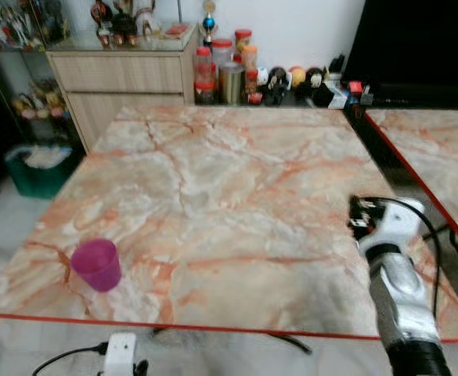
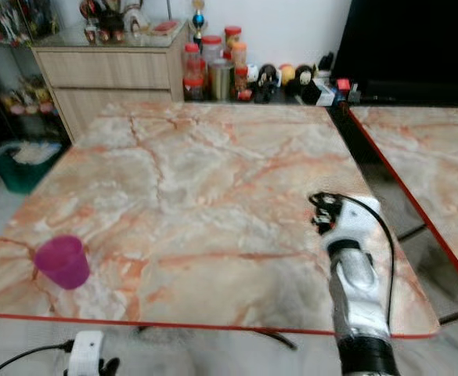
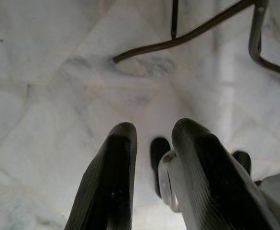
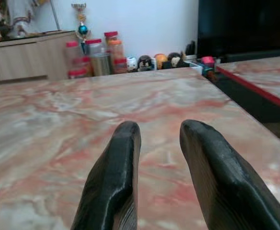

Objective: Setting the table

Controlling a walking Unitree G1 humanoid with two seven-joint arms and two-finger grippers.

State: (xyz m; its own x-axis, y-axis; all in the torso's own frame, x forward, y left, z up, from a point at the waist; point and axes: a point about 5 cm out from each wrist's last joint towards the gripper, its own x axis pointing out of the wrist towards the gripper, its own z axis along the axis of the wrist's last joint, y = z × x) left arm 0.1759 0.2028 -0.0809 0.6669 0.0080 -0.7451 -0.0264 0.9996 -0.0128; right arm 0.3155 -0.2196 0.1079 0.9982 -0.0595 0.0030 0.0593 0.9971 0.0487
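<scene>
Hovering over table (image 1: pixel 236 172), right claw (image 4: pixel 159 139) parted; left claw (image 3: pixel 151 143) faces floor (image 3: pixel 49 72).

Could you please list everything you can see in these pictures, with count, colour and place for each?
Cup: one, magenta, upright near the table's near left corner.
Table: one, pink-orange marble top with a red edge, in front of the robot.
Second table: one, same marble top, to the right across a dark gap.
Jars: several, red and orange lids, beyond the table's far edge.
Cabinet: one, light wood, at the far left, with ornaments on top.
Bin: one, green, on the floor beside the cabinet.
Left gripper: black fingers open, pointing down at the pale floor.
Right gripper: black fingers open, empty, over the table's near right part.
</scene>
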